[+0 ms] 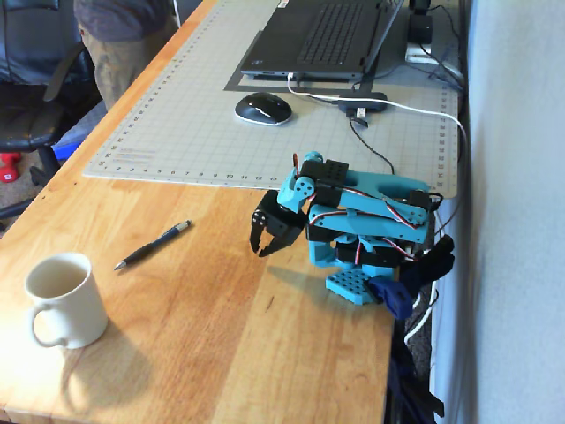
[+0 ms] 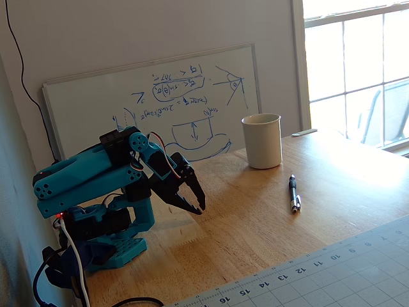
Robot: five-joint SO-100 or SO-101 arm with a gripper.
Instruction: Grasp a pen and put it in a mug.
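Observation:
A slim dark pen [image 1: 152, 245] with a silvery end lies flat on the wooden table; it also shows in the other fixed view [image 2: 293, 193]. A cream-white mug [image 1: 64, 300] stands upright near the table's front left corner, handle toward the front; in the other fixed view it [image 2: 262, 140] stands beyond the pen. My gripper [image 1: 259, 246] hangs folded close to the teal arm base, tips pointing down just above the table, well apart from pen and mug. In the other fixed view the gripper [image 2: 197, 208] looks closed and empty.
A grey cutting mat [image 1: 177, 124] covers the table's far part, with a computer mouse [image 1: 262, 108], a laptop [image 1: 318, 40] and cables on it. A whiteboard [image 2: 153, 102] leans on the wall. The table's edge runs close to the mug.

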